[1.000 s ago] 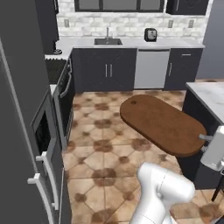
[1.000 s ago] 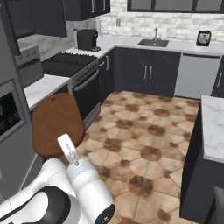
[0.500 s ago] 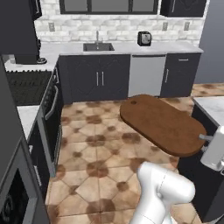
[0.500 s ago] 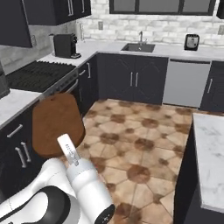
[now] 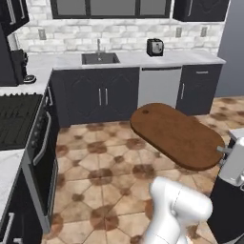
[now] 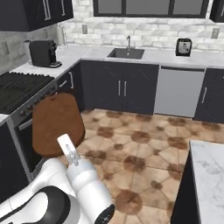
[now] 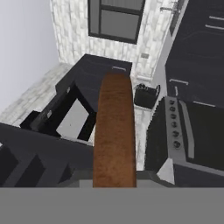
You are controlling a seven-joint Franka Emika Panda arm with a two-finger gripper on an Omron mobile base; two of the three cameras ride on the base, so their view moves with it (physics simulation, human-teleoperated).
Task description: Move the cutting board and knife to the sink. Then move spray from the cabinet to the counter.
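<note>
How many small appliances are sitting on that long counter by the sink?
2. A black coffee machine stands at the counter's left corner, beside the stove. A small dark toaster stands to the right of the sink. Others may sit outside the pictures.

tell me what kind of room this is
A home kitchen, rendered. A sink with a faucet sits in the white marble counter under a window, a black stove stands along the side wall, and a coffee machine sits on the counter.
</note>
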